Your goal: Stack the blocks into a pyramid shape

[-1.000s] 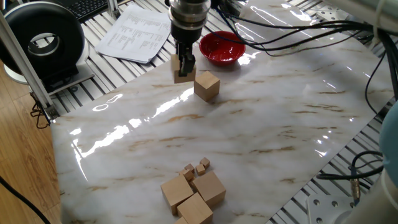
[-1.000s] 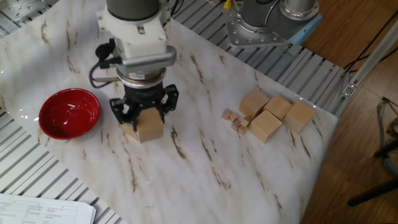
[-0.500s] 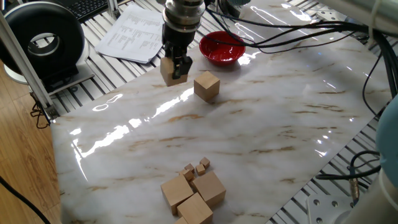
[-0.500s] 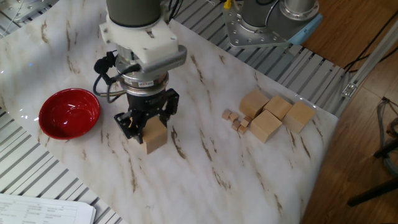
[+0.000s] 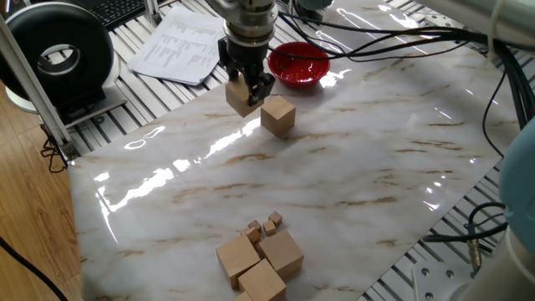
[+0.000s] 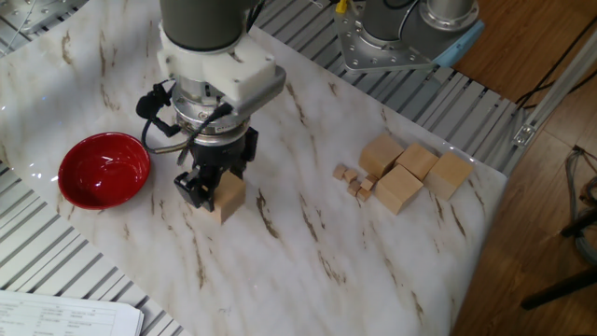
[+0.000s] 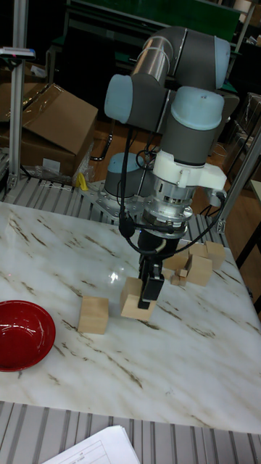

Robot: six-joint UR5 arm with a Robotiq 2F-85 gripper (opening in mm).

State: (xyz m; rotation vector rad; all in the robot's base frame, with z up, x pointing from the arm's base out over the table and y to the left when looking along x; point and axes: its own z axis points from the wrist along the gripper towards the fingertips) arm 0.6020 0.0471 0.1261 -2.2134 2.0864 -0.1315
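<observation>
A pincer (image 5: 247, 86) pinches one tan block (image 5: 240, 98), tilted well above the marble counter (image 5: 351, 167) beside a second block (image 5: 278, 114) (base-building step, seemingly); next, set it flush alongside.

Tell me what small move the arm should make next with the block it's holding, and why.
Probably carry it sideways and set it down flush beside the lone block near the red bowl. The hand is shut on a tilted block that looks lifted off the table, and no pyramid base exists yet; the other large blocks sit clustered at the far edge.
</observation>
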